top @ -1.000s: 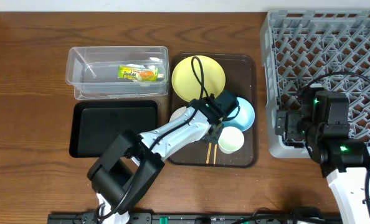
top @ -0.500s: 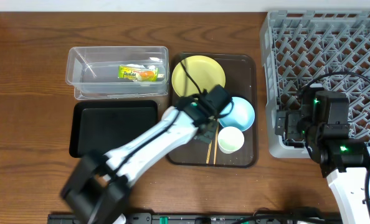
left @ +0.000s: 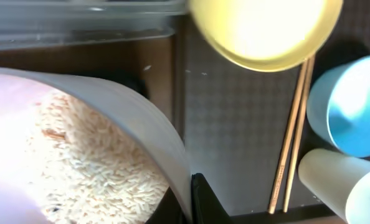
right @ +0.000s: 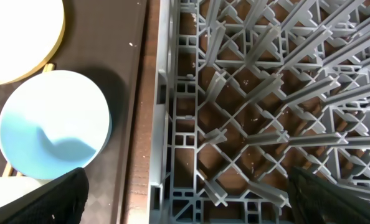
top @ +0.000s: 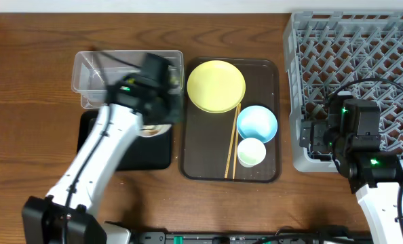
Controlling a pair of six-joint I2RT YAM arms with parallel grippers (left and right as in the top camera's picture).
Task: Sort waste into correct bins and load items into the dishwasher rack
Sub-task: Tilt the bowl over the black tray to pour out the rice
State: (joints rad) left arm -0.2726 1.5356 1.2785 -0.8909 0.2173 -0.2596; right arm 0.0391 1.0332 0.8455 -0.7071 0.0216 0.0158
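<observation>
My left gripper (top: 162,116) is shut on the rim of the white bowl (top: 152,129), which holds the white rice (left: 79,155). It holds the bowl over the black tray (top: 113,146), just in front of the clear tub (top: 100,71). The arm hides the snack wrapper. On the brown tray lie the yellow plate (top: 216,86), the blue bowl (top: 257,123), the white cup (top: 251,152) and the chopsticks (top: 232,142). My right gripper (right: 191,199) is open and empty over the front left edge of the grey rack (top: 354,61).
The brown serving tray (top: 269,74) sits between the bins and the rack. In the right wrist view the blue bowl (right: 51,124) lies just left of the rack wall (right: 163,124). Bare wooden table (top: 25,102) lies at the left.
My left gripper has lifted the white bowl of rice off the brown tray and carried it left over the black tray. The right arm has not moved.
</observation>
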